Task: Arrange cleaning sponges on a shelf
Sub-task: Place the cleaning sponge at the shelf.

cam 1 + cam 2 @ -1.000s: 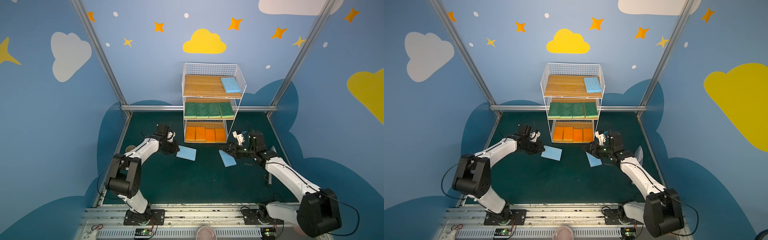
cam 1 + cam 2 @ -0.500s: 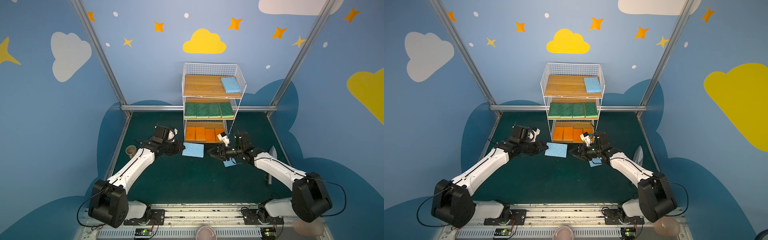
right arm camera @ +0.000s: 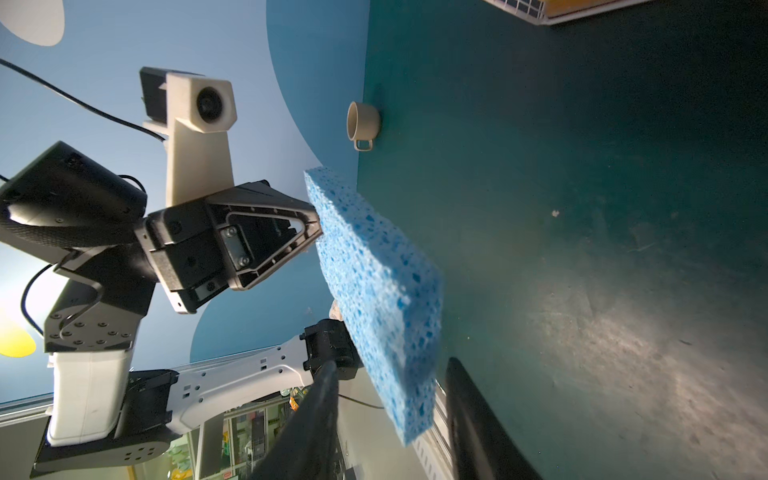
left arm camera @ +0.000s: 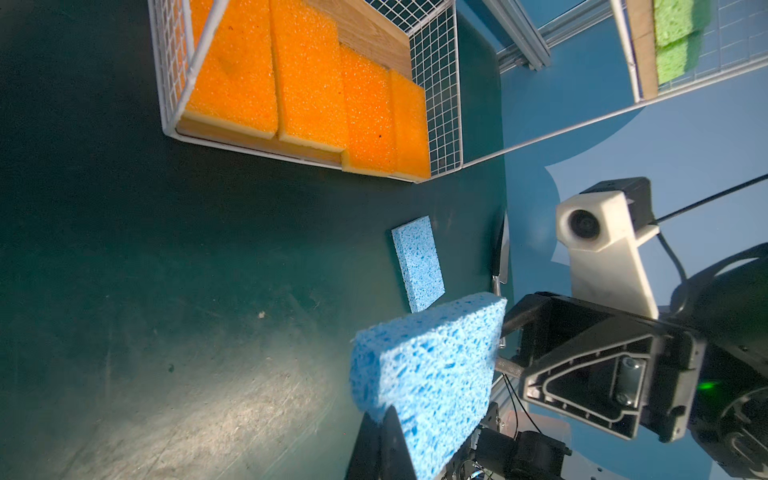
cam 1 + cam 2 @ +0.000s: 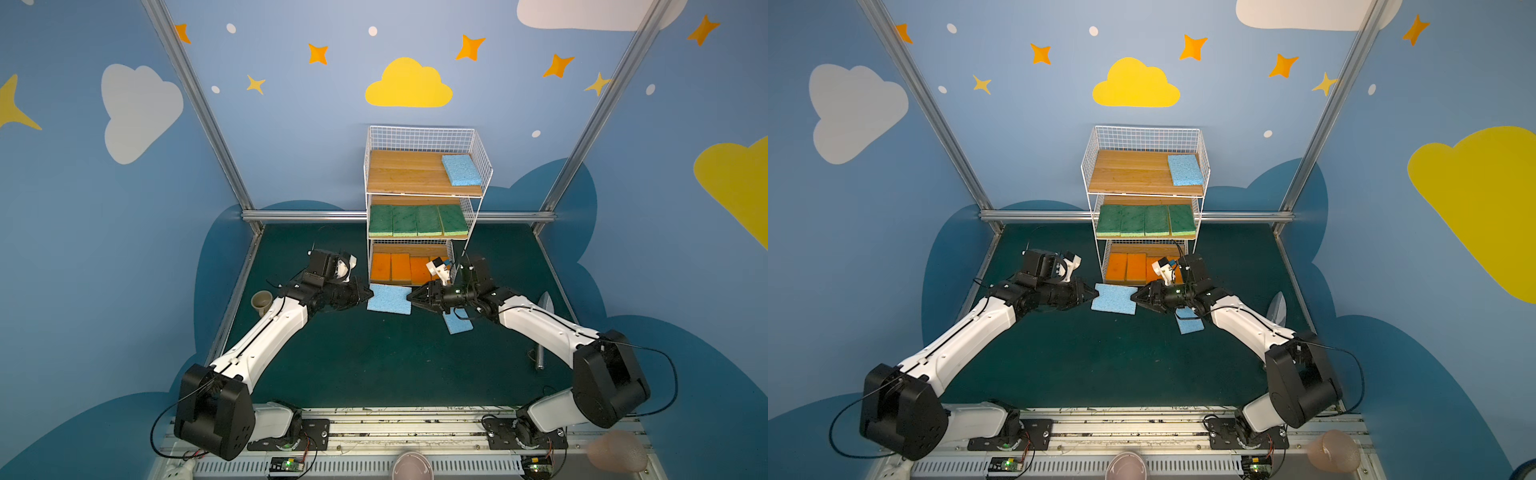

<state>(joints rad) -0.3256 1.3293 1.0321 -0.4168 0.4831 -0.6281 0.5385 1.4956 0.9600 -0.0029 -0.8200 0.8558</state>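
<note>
Over the green tabletop (image 5: 374, 357), the left gripper (image 5: 370, 296) is pinching a light blue sponge (image 5: 388, 300); the right gripper (image 5: 410, 297), jaws spread, is straddling it. This is likely a handover, needing its clamp next.

Shelf (image 5: 428, 137): one, at 12 o'clock on the mat (image 5: 374, 365), with three tiers.
Blue sponges (image 5: 461, 170): three — that one on the top tier, a mid-air sponge (image 5: 388, 299) between the two arms, and a loose sponge (image 5: 457, 326) flat on the mat.
Green sponges (image 5: 415, 220): four, side by side on the middle tier.
Orange sponges (image 4: 307, 79): four, side by side on the bottom tier.
Cup (image 5: 261, 300): one, at 9 o'clock.
Bladed tool (image 5: 544, 302): one, at 3 o'clock.
Robot arms: two — left arm (image 5: 266, 336), right arm (image 5: 540, 328).
</note>
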